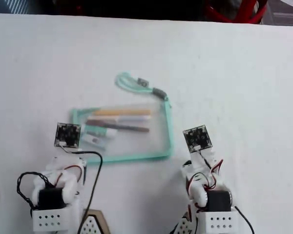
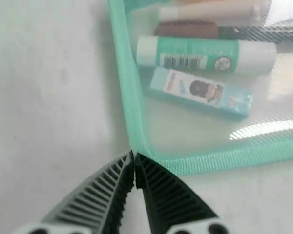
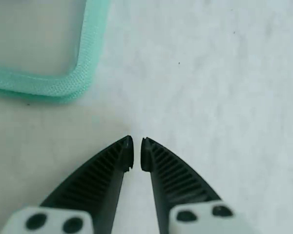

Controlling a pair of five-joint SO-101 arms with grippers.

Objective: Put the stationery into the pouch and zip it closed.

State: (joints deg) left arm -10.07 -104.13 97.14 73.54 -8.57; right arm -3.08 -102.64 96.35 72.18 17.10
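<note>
White table point(image 1: 234, 73), pouch point(image 1: 136, 158) holding stationery point(image 1: 119, 119); left gripper point(image 2: 134, 158), right gripper point(image 3: 136, 146) — both closed; dark room behind

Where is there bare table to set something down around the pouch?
Bare: the table beyond the pouch, either side of its strap, and right of the right arm. Crowded: the near edge, where both arms flank the pouch.

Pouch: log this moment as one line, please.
pouch: lying flat | stationery: inside pouch | zip: state unclear | left gripper: shut, at pouch corner | right gripper: shut, empty, apart from pouch
</note>
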